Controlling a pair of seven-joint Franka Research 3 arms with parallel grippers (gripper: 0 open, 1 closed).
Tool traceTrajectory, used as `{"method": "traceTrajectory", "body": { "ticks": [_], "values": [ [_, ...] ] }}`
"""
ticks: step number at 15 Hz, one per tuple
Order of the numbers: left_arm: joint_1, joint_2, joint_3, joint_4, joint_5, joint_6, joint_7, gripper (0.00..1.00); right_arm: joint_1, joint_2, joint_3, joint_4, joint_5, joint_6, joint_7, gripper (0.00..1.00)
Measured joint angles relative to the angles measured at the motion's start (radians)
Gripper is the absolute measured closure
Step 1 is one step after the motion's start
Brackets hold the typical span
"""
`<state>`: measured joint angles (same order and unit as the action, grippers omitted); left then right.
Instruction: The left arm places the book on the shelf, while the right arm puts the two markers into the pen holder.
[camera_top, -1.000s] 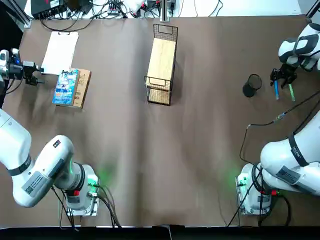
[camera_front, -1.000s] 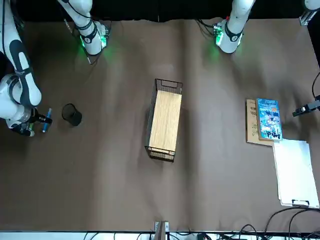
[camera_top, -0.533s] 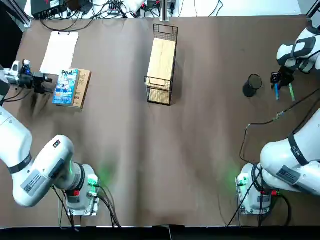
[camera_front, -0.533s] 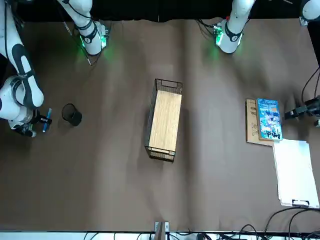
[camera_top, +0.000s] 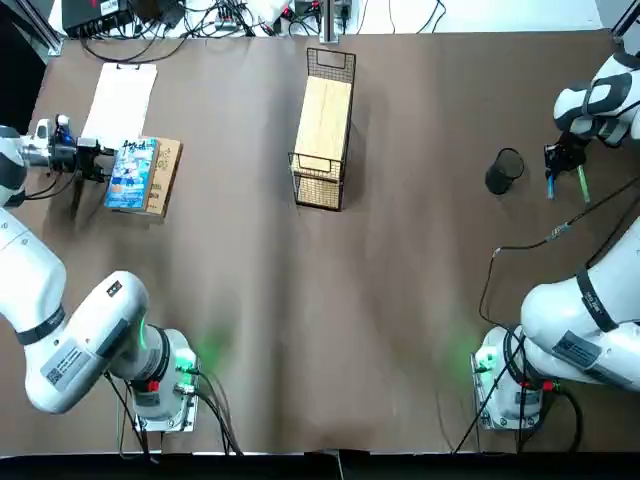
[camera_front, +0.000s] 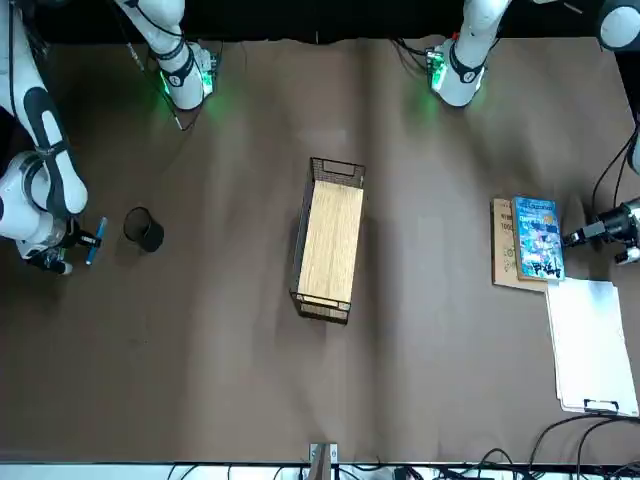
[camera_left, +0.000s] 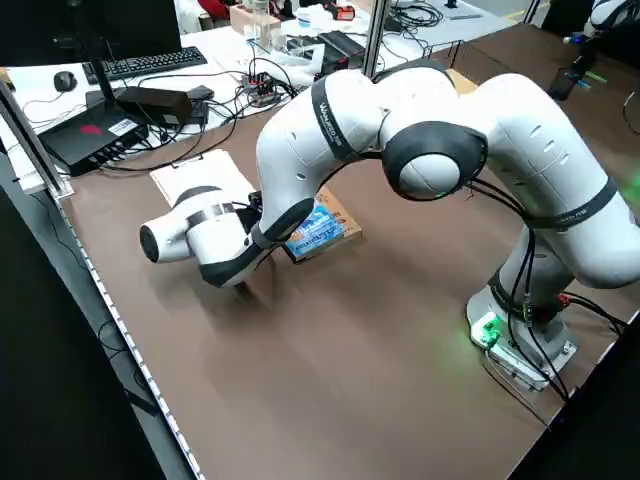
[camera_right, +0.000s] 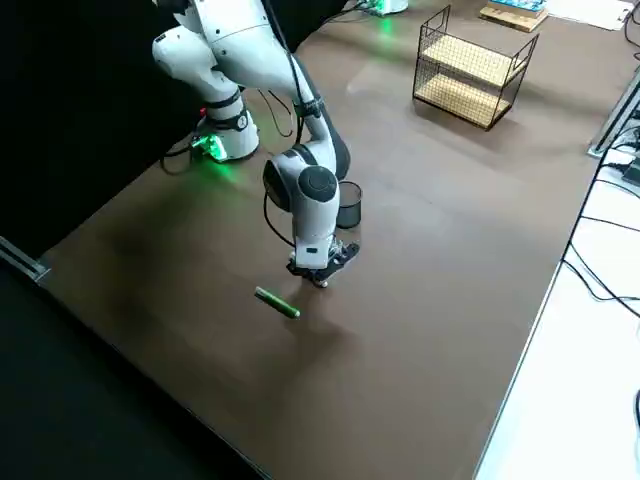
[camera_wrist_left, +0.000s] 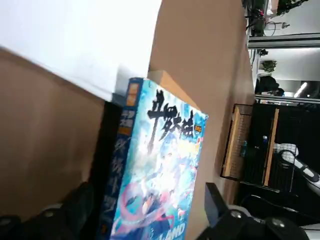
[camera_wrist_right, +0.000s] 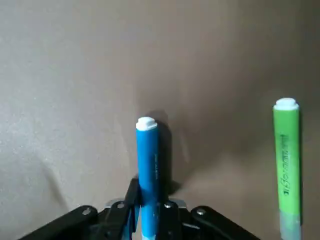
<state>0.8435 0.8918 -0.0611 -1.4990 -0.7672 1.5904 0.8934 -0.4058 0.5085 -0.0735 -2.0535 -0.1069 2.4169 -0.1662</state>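
The light-blue book (camera_top: 132, 173) lies on a tan book (camera_top: 165, 178) at the table's left. My left gripper (camera_top: 98, 164) is level with its outer edge, open, one finger on each side of the spine (camera_wrist_left: 120, 165). My right gripper (camera_top: 555, 160) is shut on the blue marker (camera_wrist_right: 147, 165), which points away from the fingers just above the tabletop. Beside it, the green marker (camera_wrist_right: 286, 160) lies on the table (camera_right: 277, 302). The black pen holder (camera_top: 503, 170) stands just left of the right gripper. The shelf (camera_top: 324, 125) sits at the table's middle back.
White paper on a clipboard (camera_top: 120, 103) lies behind the two books. Cables and electronics (camera_top: 200, 15) run along the far edge. A thin cable (camera_top: 520, 250) crosses the table from the right arm's base.
My left gripper has slid right until its fingers straddle the book's edge. My right gripper has shut on the blue marker, which now sits slightly tilted.
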Motion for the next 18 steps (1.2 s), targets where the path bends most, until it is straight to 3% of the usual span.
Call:
{"method": "traceTrajectory", "body": {
  "ticks": [3, 6, 8, 10, 12, 14, 15, 18],
  "values": [
    [-0.011, 0.004, -0.003, -0.008, -0.002, -0.001, 0.000, 0.04, 0.026, -0.004, 0.009, 0.009, -0.001, -0.020, -0.092, 0.83],
    [-0.016, 0.009, -0.003, -0.009, -0.002, -0.001, -0.001, 0.09, 0.029, -0.049, 0.063, 0.065, 0.058, -0.186, -0.206, 0.83],
    [-0.016, 0.012, -0.003, -0.009, -0.002, -0.001, -0.007, 0.30, 0.028, -0.100, 0.102, 0.121, 0.180, -0.337, -0.301, 0.83],
    [-0.017, 0.014, -0.003, -0.009, -0.002, -0.001, -0.015, 0.49, 0.027, -0.150, 0.111, 0.164, 0.337, -0.482, -0.408, 0.83],
    [-0.017, 0.015, -0.003, -0.009, -0.002, -0.001, -0.018, 0.52, 0.019, -0.183, 0.110, 0.175, 0.467, -0.577, -0.503, 0.83],
    [-0.017, 0.015, -0.003, -0.009, -0.002, -0.002, -0.018, 0.71, -0.005, -0.191, 0.111, 0.175, 0.583, -0.664, -0.640, 0.83],
    [-0.017, 0.014, -0.004, -0.008, -0.002, -0.011, -0.018, 0.80, -0.056, -0.185, 0.110, 0.172, 0.725, -0.757, -0.841, 0.83],
    [-0.017, 0.014, -0.004, -0.005, -0.002, -0.017, -0.018, 0.80, -0.149, -0.154, 0.107, 0.161, 0.864, -0.897, -1.123, 0.83]
  ]
}}
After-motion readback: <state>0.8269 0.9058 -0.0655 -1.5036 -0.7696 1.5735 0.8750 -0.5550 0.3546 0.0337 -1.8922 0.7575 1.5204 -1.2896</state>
